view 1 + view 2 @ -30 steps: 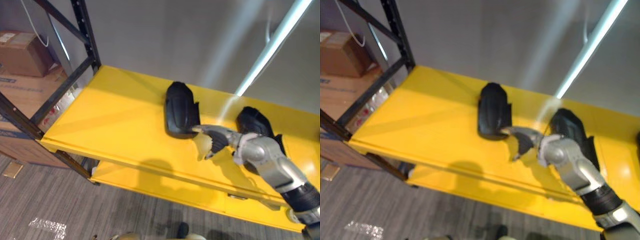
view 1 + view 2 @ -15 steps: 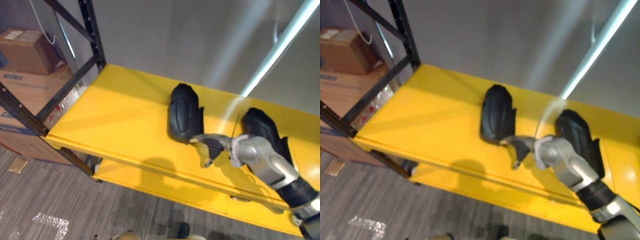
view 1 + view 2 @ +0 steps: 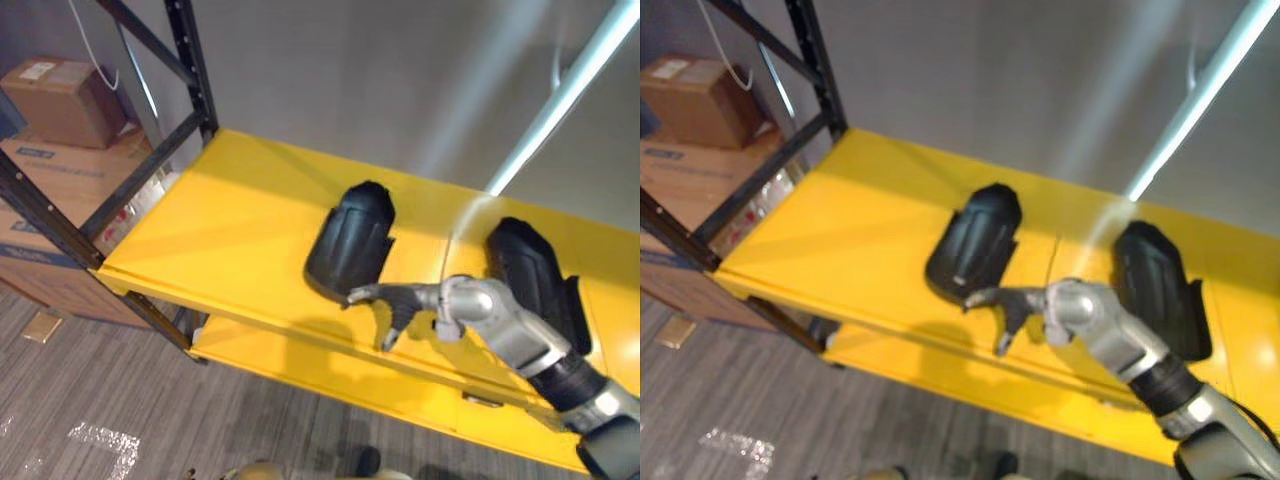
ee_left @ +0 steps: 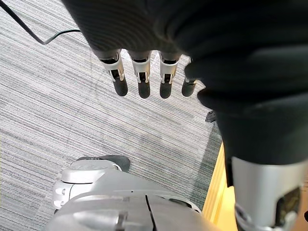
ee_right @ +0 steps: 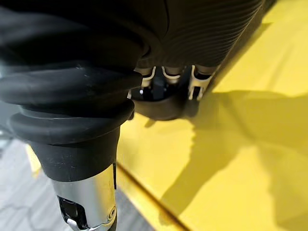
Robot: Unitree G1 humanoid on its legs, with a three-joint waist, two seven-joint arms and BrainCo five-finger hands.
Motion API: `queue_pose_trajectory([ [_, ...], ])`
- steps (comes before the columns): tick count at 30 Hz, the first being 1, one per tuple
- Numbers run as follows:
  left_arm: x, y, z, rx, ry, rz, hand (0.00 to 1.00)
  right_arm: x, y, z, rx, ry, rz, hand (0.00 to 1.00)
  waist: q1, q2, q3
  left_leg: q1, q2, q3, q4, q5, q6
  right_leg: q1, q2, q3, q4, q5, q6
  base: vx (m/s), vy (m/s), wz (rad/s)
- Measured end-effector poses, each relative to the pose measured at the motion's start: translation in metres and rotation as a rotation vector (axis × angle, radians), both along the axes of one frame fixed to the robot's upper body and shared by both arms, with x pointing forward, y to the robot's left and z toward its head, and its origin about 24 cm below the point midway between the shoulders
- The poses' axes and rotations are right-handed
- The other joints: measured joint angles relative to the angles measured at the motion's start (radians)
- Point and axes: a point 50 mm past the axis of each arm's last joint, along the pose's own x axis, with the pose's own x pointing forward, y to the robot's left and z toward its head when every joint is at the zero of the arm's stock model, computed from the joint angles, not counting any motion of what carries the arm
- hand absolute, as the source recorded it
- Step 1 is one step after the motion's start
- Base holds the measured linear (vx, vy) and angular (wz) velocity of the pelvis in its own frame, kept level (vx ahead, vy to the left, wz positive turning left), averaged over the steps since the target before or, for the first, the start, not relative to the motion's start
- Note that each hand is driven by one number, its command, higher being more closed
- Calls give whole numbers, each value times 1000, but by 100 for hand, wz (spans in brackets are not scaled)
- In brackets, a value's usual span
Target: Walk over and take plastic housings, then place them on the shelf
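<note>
1. The left housing (image 3: 350,240) lies tilted on the yellow shelf (image 3: 220,220), near its middle.
2. The right robot hand (image 3: 402,298) is spread wide, with curved fingertips touching that housing's near end.
3. The right housing (image 3: 530,280) lies just beyond the right arm, apart from the first.
4. The left robot hand (image 4: 140,77) hangs over the floor (image 4: 57,110), fingers straight, holding nothing.
5. Cardboard boxes (image 3: 60,100) stand at the far left.
</note>
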Motion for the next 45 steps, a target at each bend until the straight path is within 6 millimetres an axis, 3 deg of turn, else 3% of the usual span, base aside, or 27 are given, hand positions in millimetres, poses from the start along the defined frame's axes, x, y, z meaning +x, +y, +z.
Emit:
queue_pose_trajectory([
  [6, 1, 0, 0, 0, -3, 0, 0, 0, 7, -1, 38, 14, -2, 0, 11, 0, 0, -7, 0, -11, 3, 0, 0, 0, 0, -6, 0, 0, 0, -1, 1, 3],
  [15, 1, 0, 0, 5, -7, 3, 0, 7, 8, -1, -82, -168, -55, 0, 14, -8, 4, -13, 0, -17, 9, 0, 0, 0, -1, -6, 0, 0, 0, -3, 3, 1],
  [27, 6, 4, 3, 15, -25, -5, 0, 26, -34, 5, -187, -228, -234, 0, 14, -28, 17, -12, -7, -16, 6, 0, 0, 0, -7, -7, 0, 0, 0, 0, 0, 0],
  [38, 5, 7, 4, 20, -23, -5, 0, 22, -48, 14, -208, -217, -179, 0, 14, -31, 27, -11, -6, -14, 1, 0, 0, -3, -7, -5, 0, 0, 0, 0, 0, 0],
  [45, 5, 7, 4, 19, -22, -6, 0, 7, -33, 20, -232, -184, -38, 0, 13, -23, 33, -11, -1, -11, 2, 0, 0, -4, -2, -1, 0, 0, 0, 0, 0, 0],
])
